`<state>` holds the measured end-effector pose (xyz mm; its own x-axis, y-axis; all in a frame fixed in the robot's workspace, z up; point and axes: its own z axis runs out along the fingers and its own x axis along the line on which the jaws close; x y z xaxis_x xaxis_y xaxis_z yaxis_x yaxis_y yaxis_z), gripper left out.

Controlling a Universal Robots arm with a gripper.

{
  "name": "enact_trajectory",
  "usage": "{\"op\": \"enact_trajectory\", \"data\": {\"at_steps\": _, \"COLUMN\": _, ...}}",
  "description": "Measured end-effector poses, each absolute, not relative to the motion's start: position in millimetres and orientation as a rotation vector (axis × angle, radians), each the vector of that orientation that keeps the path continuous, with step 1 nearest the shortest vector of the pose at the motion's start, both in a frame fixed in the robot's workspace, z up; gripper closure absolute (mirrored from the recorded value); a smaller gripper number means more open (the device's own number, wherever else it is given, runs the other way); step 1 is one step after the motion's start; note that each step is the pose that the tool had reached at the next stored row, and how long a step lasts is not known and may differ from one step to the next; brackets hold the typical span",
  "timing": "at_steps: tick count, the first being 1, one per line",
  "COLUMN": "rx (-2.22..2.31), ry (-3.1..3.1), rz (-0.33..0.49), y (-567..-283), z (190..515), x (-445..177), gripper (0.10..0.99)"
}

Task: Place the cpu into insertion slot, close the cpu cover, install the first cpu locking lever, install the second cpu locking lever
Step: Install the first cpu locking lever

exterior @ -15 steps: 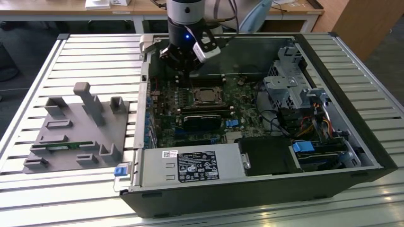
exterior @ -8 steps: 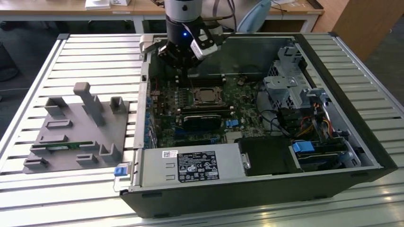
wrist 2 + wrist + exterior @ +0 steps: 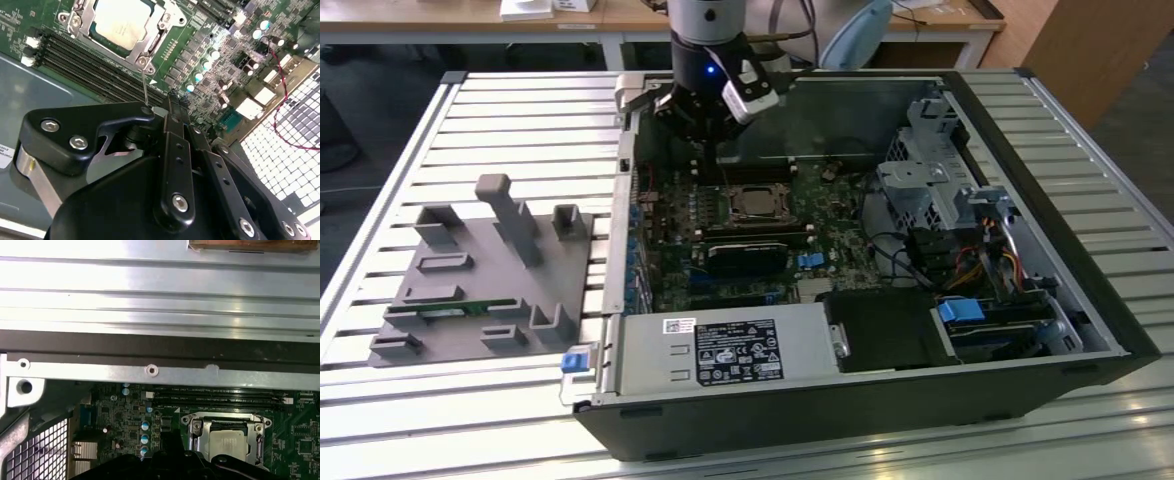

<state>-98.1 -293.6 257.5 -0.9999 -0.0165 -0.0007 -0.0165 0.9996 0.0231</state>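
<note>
Cpu: the cpu (image 3: 122, 22) is sitting in the insertion slot (image 3: 82, 35) on the green board, its dull silver-grey top showing flat and square in both wrist views.
Cover: the cpu cover (image 3: 150, 42) is lying down around the chip, a thin silvery frame with a big window and screw posts at its corners.
Lever: a thin wire lever (image 3: 145, 87) is standing up beside the socket corner, its upper end reaching my gripper (image 3: 167, 107).
Fingers: I am holding them pressed close together, black and angular, right at that wire's tip; whether I am truly pinching it I cannot tell.
Where I am: in the exterior view I am hanging over the far edge of the board inside the open computer case (image 3: 1107, 330), just beside the socket.
Risk, slip: the wire is smooth, thin and springy, so I judge it could be skating off my tips.
Risk, board: the memory slots (image 3: 90, 65) and small capacitors (image 3: 202, 77) are crowding the socket; a slipped finger could be striking them.
</note>
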Motion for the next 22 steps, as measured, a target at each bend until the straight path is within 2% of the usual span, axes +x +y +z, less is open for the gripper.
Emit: {"op": "enact_trajectory", "data": {"at_steps": 22, "rx": -0.026, "ry": 3.141, "rz": 0.036, "y": -288.6, "z": 255.6, "x": -75.8, "gripper": 0.980}}
